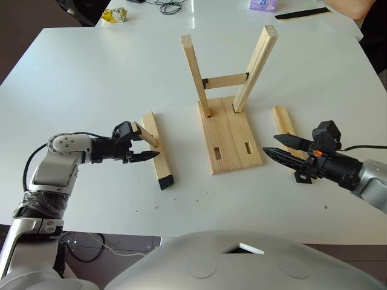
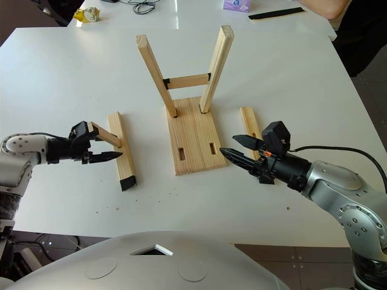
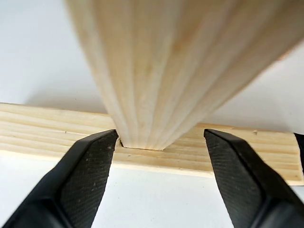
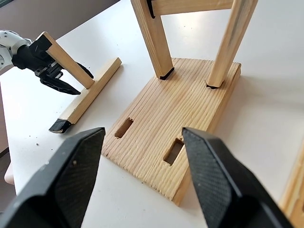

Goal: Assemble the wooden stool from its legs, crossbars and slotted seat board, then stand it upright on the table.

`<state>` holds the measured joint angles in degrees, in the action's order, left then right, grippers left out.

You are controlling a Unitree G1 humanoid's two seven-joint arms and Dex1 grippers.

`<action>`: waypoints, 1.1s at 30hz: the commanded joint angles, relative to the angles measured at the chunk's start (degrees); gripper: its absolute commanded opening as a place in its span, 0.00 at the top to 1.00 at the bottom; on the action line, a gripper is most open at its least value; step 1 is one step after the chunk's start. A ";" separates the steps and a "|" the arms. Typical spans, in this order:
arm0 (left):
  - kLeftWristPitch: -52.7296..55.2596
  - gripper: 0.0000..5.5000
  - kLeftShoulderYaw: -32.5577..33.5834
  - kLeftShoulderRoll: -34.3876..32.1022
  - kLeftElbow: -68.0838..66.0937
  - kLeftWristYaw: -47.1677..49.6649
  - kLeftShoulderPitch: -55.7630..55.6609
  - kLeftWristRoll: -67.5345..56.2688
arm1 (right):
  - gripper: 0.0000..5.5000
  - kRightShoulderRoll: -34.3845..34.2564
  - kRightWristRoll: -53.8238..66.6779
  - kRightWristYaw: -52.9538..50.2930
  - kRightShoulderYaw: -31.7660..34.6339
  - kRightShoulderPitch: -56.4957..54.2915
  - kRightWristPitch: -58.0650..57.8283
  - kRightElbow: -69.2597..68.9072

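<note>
2 squared wooden legs stand in the grainy seat board.

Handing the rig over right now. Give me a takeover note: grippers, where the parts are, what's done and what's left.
Grippers: the left gripper is open, straddling the short crossbar that rises from the loose leg lying left of the seat board. The right gripper is open and empty, by the board's near right corner.
Done: two upright legs and their rung stand at the board's far end.
Left: the near slots are empty and the last leg lies right of the board. Fit both, then flip the stool upright.
</note>
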<state>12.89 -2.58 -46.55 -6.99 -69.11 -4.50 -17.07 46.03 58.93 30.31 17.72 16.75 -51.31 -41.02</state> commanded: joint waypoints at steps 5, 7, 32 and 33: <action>-4.16 0.26 -0.04 0.08 -3.10 -0.67 -0.84 1.38 | 0.46 -0.27 -1.61 -0.16 -1.24 -0.92 0.35 0.15; -4.13 0.26 0.80 -0.13 -2.78 -1.01 -1.19 0.54 | 0.46 -0.41 -1.78 -0.21 -1.22 -0.74 0.48 -0.03; 20.34 0.38 21.44 -4.17 21.49 2.90 -5.82 -30.08 | 0.46 1.05 -2.79 2.09 1.25 -0.74 1.33 0.80; 19.91 0.38 20.70 -2.97 23.07 4.29 -6.03 -29.94 | 0.46 1.27 -2.95 2.40 1.00 -1.42 1.31 1.26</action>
<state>31.90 18.54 -51.62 12.55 -67.92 -9.45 -45.79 46.00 56.22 32.03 18.58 17.00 -49.82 -40.47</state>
